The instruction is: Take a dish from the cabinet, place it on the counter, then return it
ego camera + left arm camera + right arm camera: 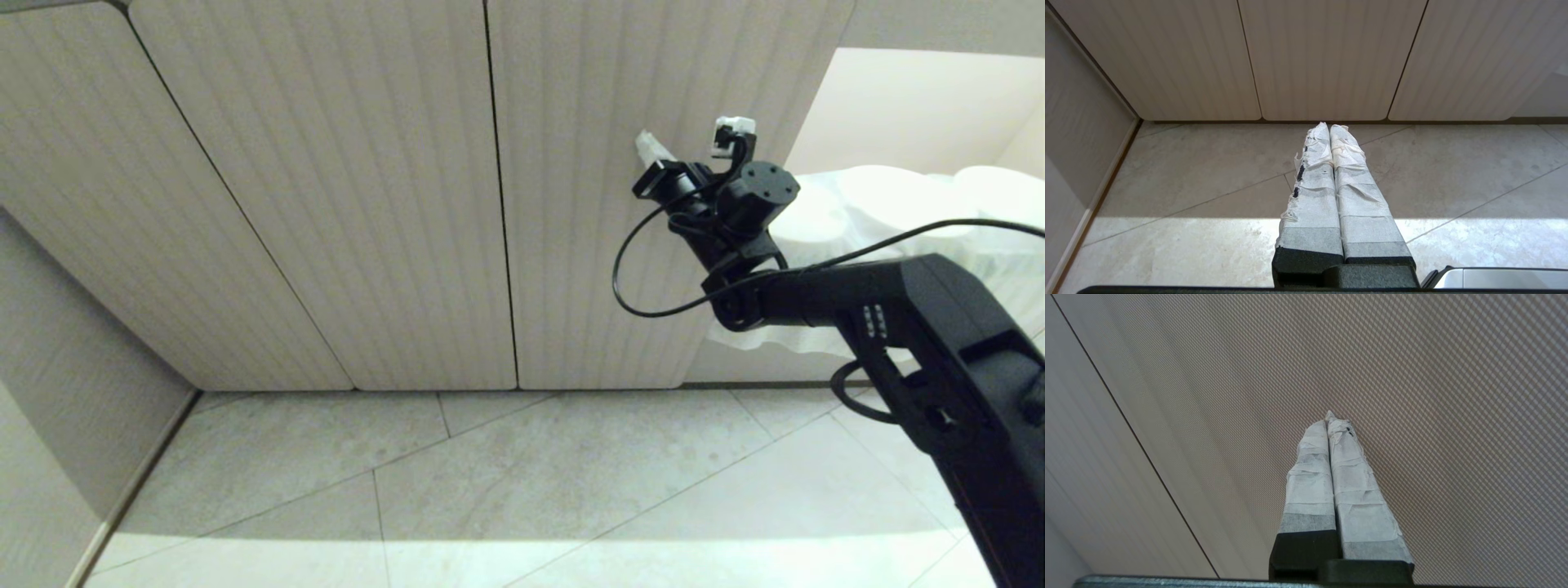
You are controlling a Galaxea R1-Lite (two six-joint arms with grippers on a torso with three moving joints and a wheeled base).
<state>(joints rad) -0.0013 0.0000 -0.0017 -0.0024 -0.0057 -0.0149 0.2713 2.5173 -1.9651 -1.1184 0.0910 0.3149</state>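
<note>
Right pincer (653,151): where the ribbed cabinet (343,204) doors stand closed, tips pressed together — empty, near the rightmost door.
Left pincer (1329,134): closed, empty — above the floor (1188,183).

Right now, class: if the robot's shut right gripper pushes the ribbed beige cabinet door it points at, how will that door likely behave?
The ribbed beige cabinet door probably stays stiff: a flat, rigid-looking panel. The shut right gripper, taped smooth, may slide along the ribs. No handle shows, so pushing might not open it.
</note>
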